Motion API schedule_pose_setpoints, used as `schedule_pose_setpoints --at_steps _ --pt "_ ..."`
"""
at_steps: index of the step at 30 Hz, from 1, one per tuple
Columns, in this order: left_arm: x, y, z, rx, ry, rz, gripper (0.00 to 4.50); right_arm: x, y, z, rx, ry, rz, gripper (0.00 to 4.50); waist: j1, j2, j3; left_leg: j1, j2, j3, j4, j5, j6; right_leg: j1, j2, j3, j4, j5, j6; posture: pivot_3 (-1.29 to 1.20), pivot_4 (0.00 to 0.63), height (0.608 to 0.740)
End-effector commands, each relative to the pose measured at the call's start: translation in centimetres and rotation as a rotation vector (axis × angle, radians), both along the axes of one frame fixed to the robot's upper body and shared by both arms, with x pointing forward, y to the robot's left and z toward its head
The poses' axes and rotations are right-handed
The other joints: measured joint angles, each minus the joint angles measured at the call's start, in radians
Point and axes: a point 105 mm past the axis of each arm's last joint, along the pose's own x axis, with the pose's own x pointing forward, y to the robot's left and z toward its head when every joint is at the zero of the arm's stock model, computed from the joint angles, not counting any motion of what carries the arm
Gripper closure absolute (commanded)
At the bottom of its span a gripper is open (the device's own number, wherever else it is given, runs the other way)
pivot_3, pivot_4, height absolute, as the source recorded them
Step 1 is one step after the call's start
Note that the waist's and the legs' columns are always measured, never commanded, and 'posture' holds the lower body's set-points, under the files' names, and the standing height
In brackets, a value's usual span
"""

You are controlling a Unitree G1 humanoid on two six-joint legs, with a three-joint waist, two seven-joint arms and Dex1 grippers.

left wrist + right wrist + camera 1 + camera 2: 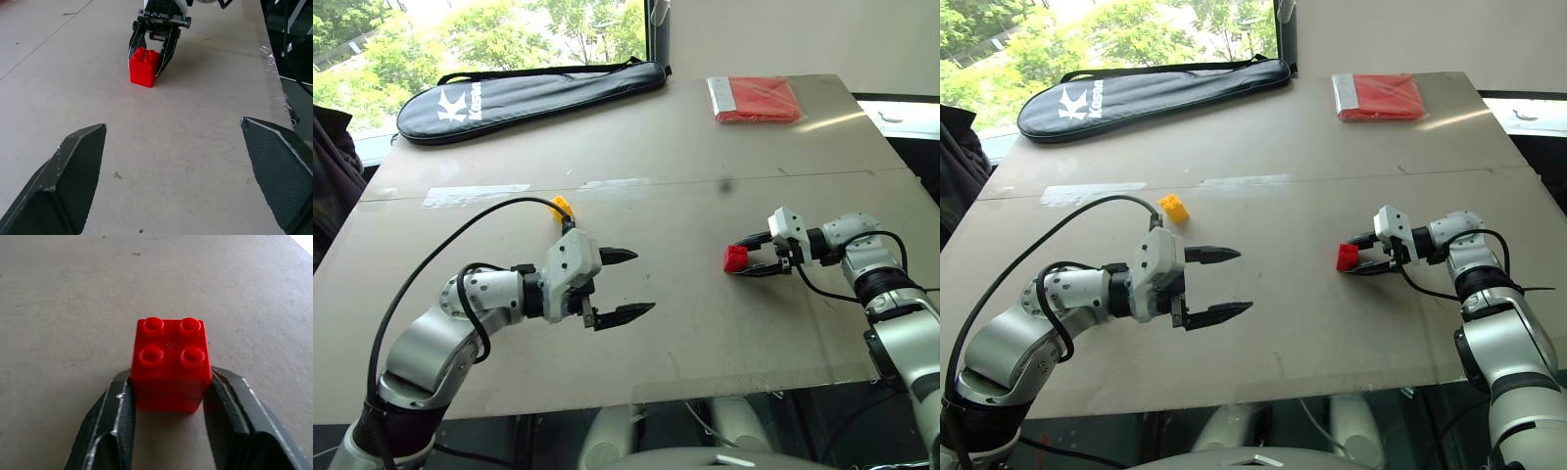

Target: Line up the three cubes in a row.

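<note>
Two cubes showing, no row forming yet. Right gripper (747, 261) is pinching red cube (735, 258), resting on table (685, 323) toward right edge. Yellow cube (1173, 208) is sitting left-centre, well apart. Left gripper (628, 285) is hovering wide open, empty.

Layout on our table (705, 323)

Our left gripper (1219, 284) hovers near the front left; one cube (1173, 208) lies just behind it; another cube (170, 364) sits to the right between our right gripper (744, 257) fingertips; bag (529, 96) far left, packet (756, 99) far right.
</note>
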Motion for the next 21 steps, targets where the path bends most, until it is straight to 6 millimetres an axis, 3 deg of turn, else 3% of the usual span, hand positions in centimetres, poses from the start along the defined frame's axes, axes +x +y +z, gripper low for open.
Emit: schedule_pose_setpoints --at_steps 1,2,4,21 --pt "-0.3 -0.4 1.0 -0.009 -0.060 -0.016 0.00 0.1 -0.5 1.0 -0.028 -0.037 0.041 1.21 0.000 0.000 0.000 0.000 0.000 0.000 0.000 0.000 0.000 0.000 0.000 0.000 0.000 0.000 0.000 0.00 0.150 0.722" --pt "-0.3 -0.4 1.0 -0.011 -0.058 -0.016 0.00 0.2 -0.7 1.0 -0.038 -0.054 0.037 0.61 0.000 0.000 0.000 0.000 0.000 0.000 0.000 0.000 0.000 0.000 0.000 0.000 0.000 0.000 0.000 0.00 0.150 0.722" --pt "-0.3 -0.4 0.9 -0.011 -0.056 -0.017 0.00 0.3 -0.9 1.0 -0.056 -0.076 0.027 0.08 -0.001 0.000 0.000 0.000 0.000 0.000 0.000 0.000 0.000 0.000 0.000 0.000 0.000 0.000 0.000 0.00 0.150 0.722" --pt "0.2 -0.5 0.8 -0.004 -0.052 -0.042 0.00 1.9 -1.5 1.0 -0.055 -0.109 -0.132 0.08 -0.002 0.000 0.000 0.000 0.000 0.000 0.001 0.000 0.000 0.000 0.000 0.001 0.001 0.000 0.000 0.00 0.150 0.722"
